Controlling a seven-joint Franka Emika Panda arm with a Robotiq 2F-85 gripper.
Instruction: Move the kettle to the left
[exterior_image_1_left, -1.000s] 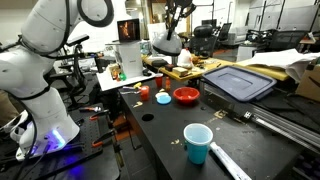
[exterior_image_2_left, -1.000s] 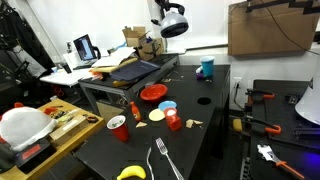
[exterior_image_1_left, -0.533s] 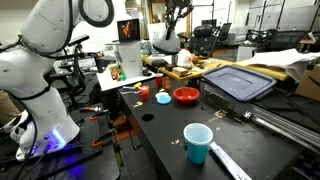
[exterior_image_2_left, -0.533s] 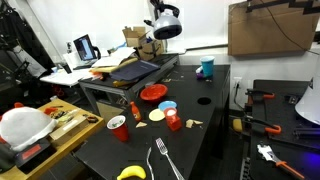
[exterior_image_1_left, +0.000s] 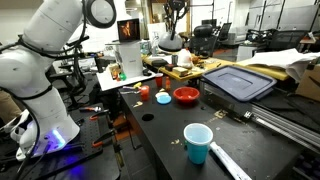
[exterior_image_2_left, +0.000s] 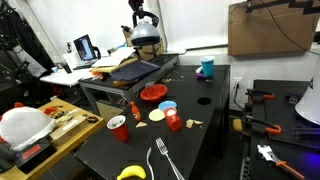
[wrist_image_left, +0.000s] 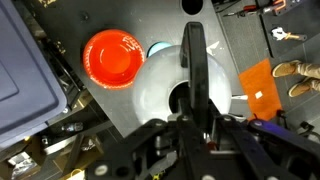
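My gripper (wrist_image_left: 193, 118) is shut on the dark arched handle of the silver-grey kettle (wrist_image_left: 160, 85) and holds it high in the air. The kettle hangs above the table in both exterior views (exterior_image_1_left: 171, 42) (exterior_image_2_left: 146, 36), with the gripper (exterior_image_2_left: 140, 17) above it. In the wrist view the kettle's pale rounded body fills the middle, with the handle running down into the jaws.
Below lie a red bowl (wrist_image_left: 112, 58) (exterior_image_1_left: 186, 96) (exterior_image_2_left: 153, 93), a light-blue cup (exterior_image_1_left: 197, 142) (exterior_image_2_left: 206, 68), a dark blue-grey bin lid (exterior_image_1_left: 238, 80), a red cup (exterior_image_2_left: 118, 128), a fork (exterior_image_2_left: 163, 160), a banana (exterior_image_2_left: 130, 173) and small food toys on the black table (exterior_image_1_left: 160, 135).
The kettle, held by my gripper, has moved sideways through the air: leftward in one exterior view, hardly at all in the other.
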